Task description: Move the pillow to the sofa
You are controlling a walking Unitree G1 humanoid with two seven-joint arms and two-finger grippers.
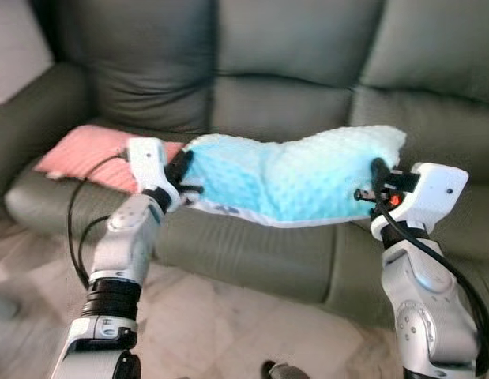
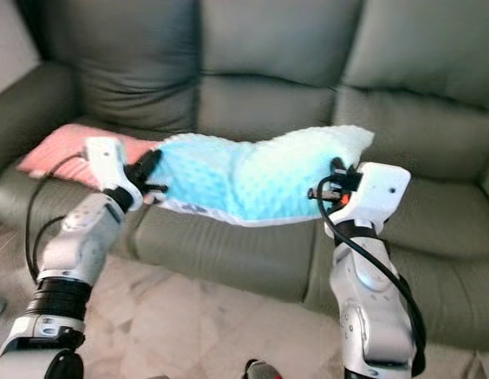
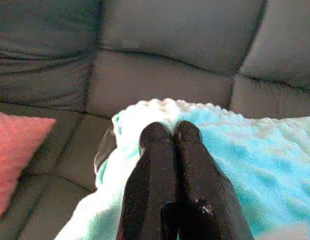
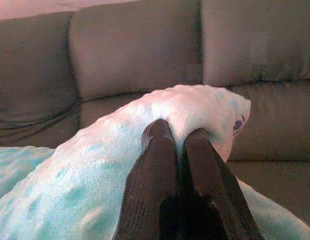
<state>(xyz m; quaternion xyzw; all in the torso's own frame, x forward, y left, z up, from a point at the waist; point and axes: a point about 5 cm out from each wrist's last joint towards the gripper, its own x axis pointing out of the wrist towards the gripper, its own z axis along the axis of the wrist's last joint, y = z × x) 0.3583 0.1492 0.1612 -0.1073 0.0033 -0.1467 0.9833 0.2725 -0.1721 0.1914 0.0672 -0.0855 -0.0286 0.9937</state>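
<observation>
Sofa: dark grey-green leather, smooth, three back cushions. Pillow: light blue, nubby plush, sagging oblong, held over the seat front. Left gripper fingers pressed together, pinching its left end; right gripper fingers pinching its right end. Pink cushion flat on left seat.

Both silver arms raised fwd, elbows bent, forearms angled up. Left claw, two long black fingers pressed tight together, pinches the left end of the fluffy turquoise dotted pillow. Right claw at approx the same height, black fingers closed w/ a fold of the pillow's right end nipped between them. White wrist housings upright, black cables looping down along each arm.
</observation>
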